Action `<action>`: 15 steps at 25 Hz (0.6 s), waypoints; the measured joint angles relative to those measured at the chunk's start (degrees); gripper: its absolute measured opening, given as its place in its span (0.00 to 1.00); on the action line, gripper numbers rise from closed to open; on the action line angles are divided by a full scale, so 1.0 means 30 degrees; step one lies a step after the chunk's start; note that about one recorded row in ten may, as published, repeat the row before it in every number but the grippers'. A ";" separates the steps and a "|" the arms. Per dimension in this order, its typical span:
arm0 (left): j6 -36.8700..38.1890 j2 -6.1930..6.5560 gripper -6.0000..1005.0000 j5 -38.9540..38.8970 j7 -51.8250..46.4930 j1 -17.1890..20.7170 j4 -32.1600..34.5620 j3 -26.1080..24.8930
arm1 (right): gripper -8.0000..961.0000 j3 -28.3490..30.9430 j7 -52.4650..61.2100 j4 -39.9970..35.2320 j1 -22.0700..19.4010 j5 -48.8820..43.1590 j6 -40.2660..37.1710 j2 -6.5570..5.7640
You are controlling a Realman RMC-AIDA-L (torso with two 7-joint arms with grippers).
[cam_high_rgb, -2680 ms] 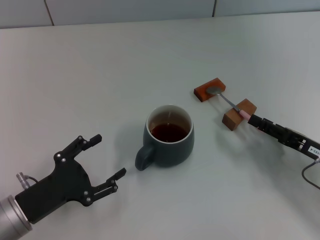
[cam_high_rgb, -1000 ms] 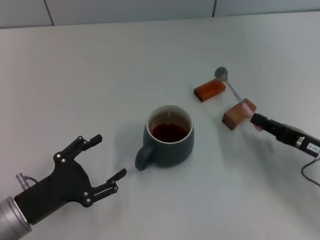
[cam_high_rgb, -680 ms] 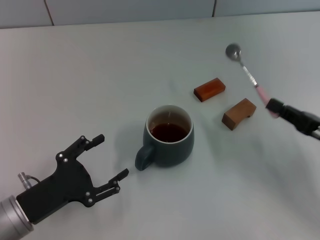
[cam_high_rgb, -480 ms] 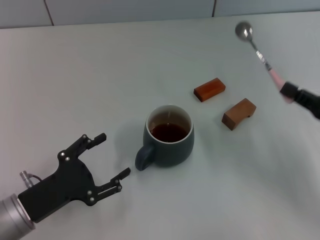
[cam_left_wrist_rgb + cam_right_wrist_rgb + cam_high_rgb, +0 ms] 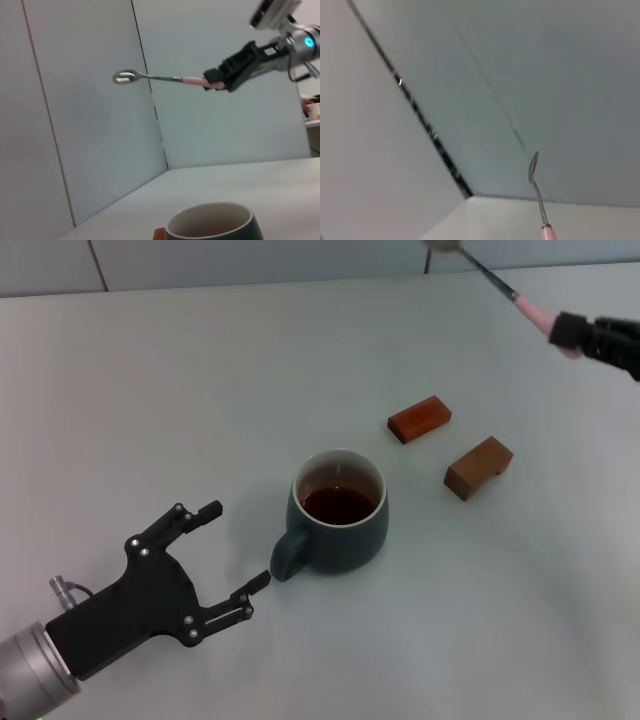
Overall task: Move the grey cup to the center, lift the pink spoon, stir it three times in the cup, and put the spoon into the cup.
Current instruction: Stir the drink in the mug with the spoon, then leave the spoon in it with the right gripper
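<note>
grey cup [image 5: 338, 512] sits mid-desk, handle toward the near-left corner, dark liquid inside; heavy-ish and spillable, judged best moved by the handle or not at all. left gripper [image 5: 232, 559], fingers spread, hovers just beside that handle near the near edge. right gripper [image 5: 572, 333] pinches the pink spoon [image 5: 505, 287] by its handle end, high over the far-right corner, bowl pointing toward the far edge. spoon looks light, stiff, slim and smooth: likely to pivot in the pinch. two wooden blocks [image 5: 419, 418] lie between cup and right edge.
</note>
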 joint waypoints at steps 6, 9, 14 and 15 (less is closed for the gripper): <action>-0.0030 0.0007 0.85 0.0000 0.0000 0.0066 -0.0249 -0.0091 | 0.13 -0.0316 0.1864 0.3550 0.2296 -0.0951 -0.1396 -0.0038; -0.0082 0.0003 0.85 0.0000 0.0083 0.0110 -0.0387 -0.0107 | 0.13 -0.0332 0.2586 0.4687 0.3684 -0.2445 -0.2130 -0.0443; -0.0449 0.0004 0.85 0.0000 0.0336 0.0270 -0.0909 -0.0124 | 0.13 -0.0366 0.3351 0.4709 0.5499 -0.4891 -0.2944 -0.1360; -0.0473 0.0004 0.85 0.0000 0.0338 0.0271 -0.0952 -0.0119 | 0.13 -0.0368 0.3473 0.4867 0.5903 -0.5489 -0.2969 -0.1448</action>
